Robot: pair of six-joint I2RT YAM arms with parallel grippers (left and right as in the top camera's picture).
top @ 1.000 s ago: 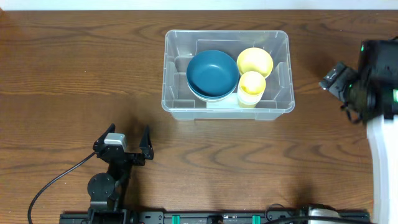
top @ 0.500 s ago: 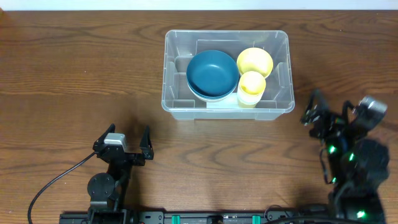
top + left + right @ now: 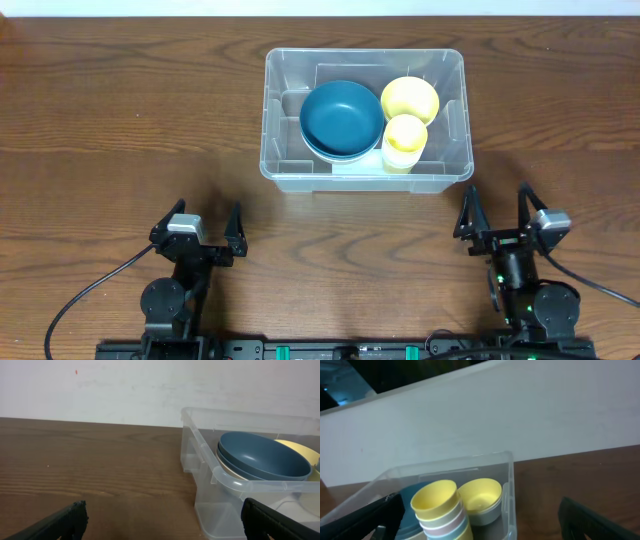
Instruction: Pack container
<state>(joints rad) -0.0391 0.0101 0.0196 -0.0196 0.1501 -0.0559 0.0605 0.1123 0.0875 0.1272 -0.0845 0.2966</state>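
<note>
The clear rectangular container stands at the table's far middle. It holds a stack of blue bowls, a yellow bowl and a stack of cups with a yellow one on top. My left gripper is open and empty near the front edge, left of the container. My right gripper is open and empty near the front edge, right of it. The left wrist view shows the container and blue bowls. The right wrist view shows the container, cups and yellow bowl.
The brown wooden table spreads to both sides of the container. A white wall rises behind the table's far edge. A black rail runs along the front edge between the arm bases.
My right arm has swung down from beside the container's right side to its base near the front edge, open and empty. The left arm and the container's contents have not moved.
</note>
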